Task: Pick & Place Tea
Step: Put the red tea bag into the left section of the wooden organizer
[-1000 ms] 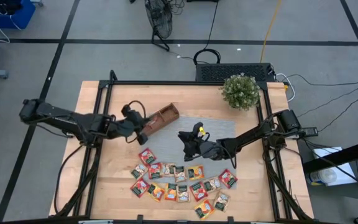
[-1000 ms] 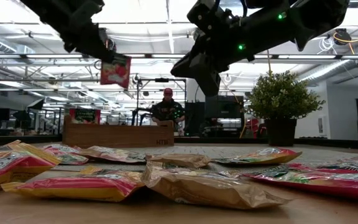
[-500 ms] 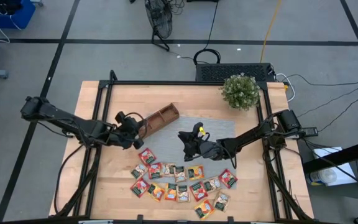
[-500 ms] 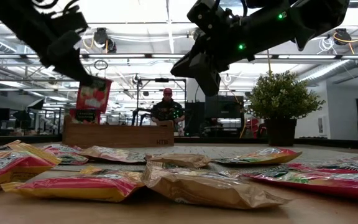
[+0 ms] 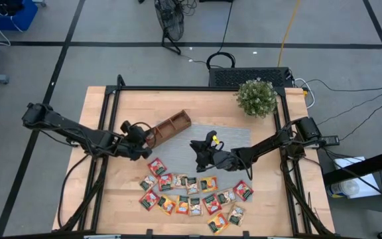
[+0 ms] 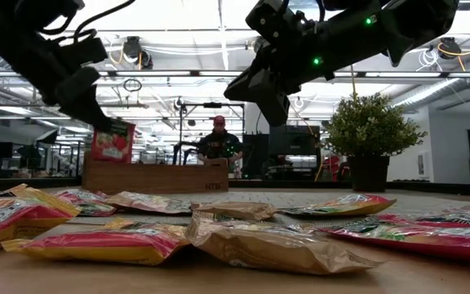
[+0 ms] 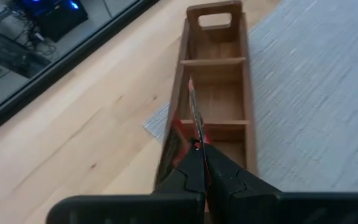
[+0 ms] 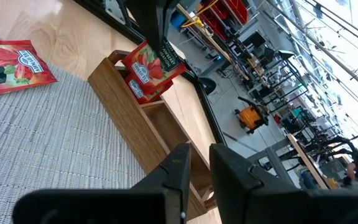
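- Counter [image 5: 111,106]: pale wood top in a dark frame, on a grey tiled floor with cables.
- Grey woven mat [image 5: 178,156]: lies at the counter's middle, under the near end of the wooden tray [image 5: 171,127], which runs aslant toward the far side.
- Potted plant [image 5: 256,97]: far right corner of the counter.
- Room: the low view shows a long hall with ceiling lights and racks; a person [image 6: 219,143] sits behind the tray, well beyond the counter.
- Loose sachets [image 5: 194,196]: red, orange, yellow and tan, spread in rough rows along the counter's near middle, some overlapping.
- Left pincer [image 5: 143,141]: at the tray's near left end, clamped on a red sachet [image 6: 113,141] held edge-up above the tray's end compartment.
- A second red sachet [image 8: 137,90] stands in that compartment, mostly hidden behind the held one.
- Right pincer [image 5: 201,154]: hangs over the mat's middle, fingers a narrow gap apart, nothing between them.
- Hard to make out: label print on the sachets; the tray's far compartments from above.
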### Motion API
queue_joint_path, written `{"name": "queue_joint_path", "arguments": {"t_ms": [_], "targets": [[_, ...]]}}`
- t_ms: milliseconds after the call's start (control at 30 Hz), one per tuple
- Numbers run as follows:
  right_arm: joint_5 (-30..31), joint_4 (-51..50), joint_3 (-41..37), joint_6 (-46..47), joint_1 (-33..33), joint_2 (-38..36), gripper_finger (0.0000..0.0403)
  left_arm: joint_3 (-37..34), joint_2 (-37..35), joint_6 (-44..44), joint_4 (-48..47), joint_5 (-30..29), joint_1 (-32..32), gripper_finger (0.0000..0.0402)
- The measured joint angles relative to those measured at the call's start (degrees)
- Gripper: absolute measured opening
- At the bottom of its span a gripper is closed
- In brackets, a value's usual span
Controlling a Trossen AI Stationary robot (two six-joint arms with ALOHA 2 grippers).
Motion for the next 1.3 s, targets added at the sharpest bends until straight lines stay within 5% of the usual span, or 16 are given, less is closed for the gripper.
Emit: {"name": "queue_joint_path", "arguments": {"t_ms": [1300], "targets": [[-0.1, 0.0, 0.0, 0.0, 0.0, 0.0, 0.0047, -1.3, 0.0, 8.8, 0.2, 0.0, 3.2, 0.0004]]}}
